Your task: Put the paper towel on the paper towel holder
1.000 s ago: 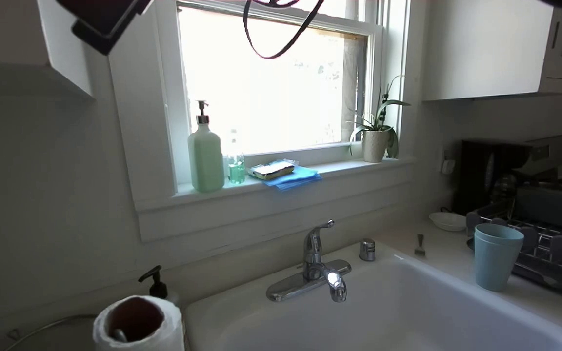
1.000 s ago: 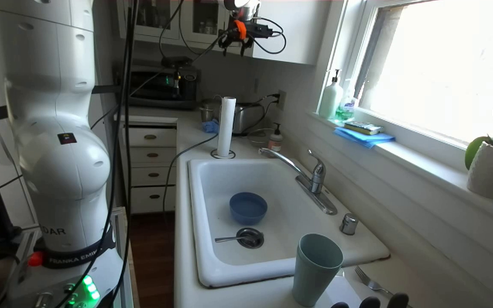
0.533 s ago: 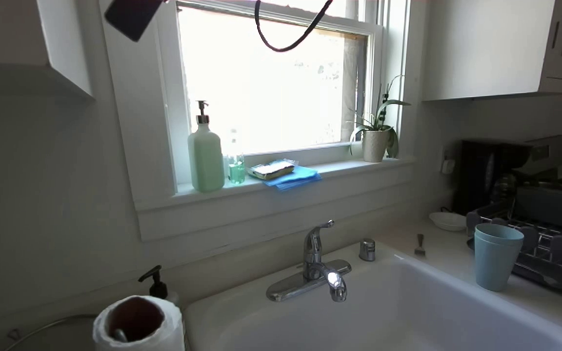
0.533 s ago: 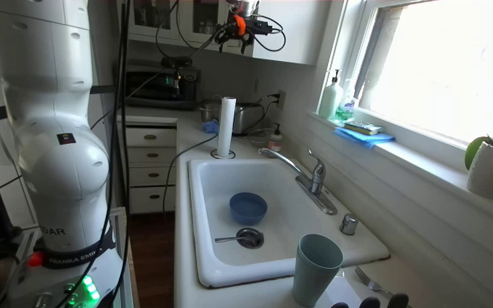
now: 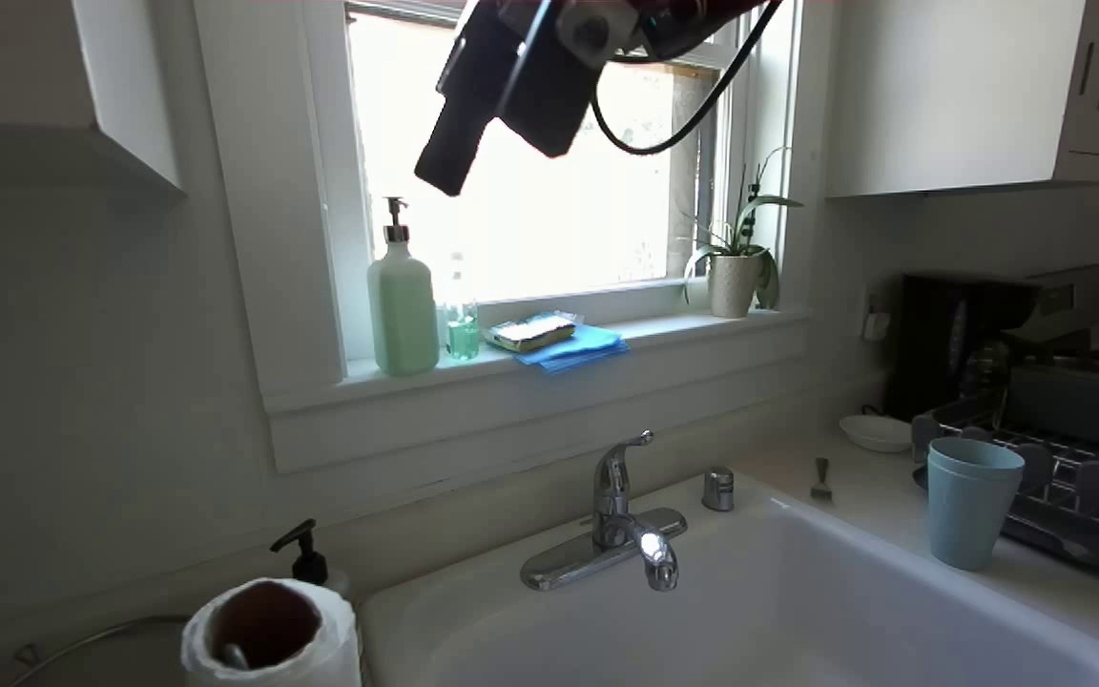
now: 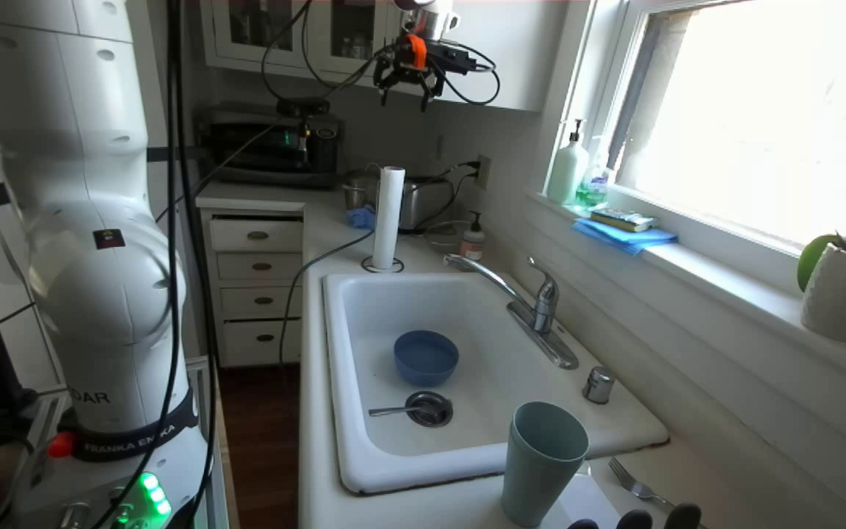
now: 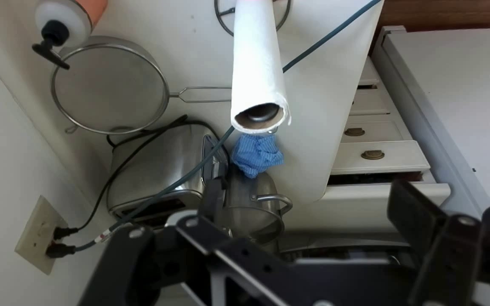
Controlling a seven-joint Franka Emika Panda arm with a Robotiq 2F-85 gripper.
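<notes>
The paper towel, a white roll with a brown cardboard core, stands upright on the counter behind the sink, in both exterior views (image 5: 335, 654) (image 6: 389, 217) and in the wrist view (image 7: 255, 72). The wire base of the holder (image 6: 366, 265) shows around its foot, also in the wrist view (image 7: 223, 24). The holder's metal rod tip (image 7: 262, 112) shows inside the core. My gripper (image 6: 404, 100) is open and empty, high above the roll and apart from it. Its spread black fingers frame the lower part of the wrist view (image 7: 309, 204).
The sink (image 6: 335, 353) holds a blue bowl (image 6: 426, 358). A faucet (image 6: 544, 301), soap bottle (image 6: 472, 239), toaster (image 7: 155, 165), metal pot (image 7: 249, 212), strainer (image 7: 109, 89), blue cloth (image 7: 257, 154) and cable (image 7: 330, 36) lie near the roll. A cup (image 6: 540, 463) stands in front.
My gripper rises slightly at first, then comes lower and a little to the right; its dark end now shows before the window. The roll has not moved. The fingers stay apart.
</notes>
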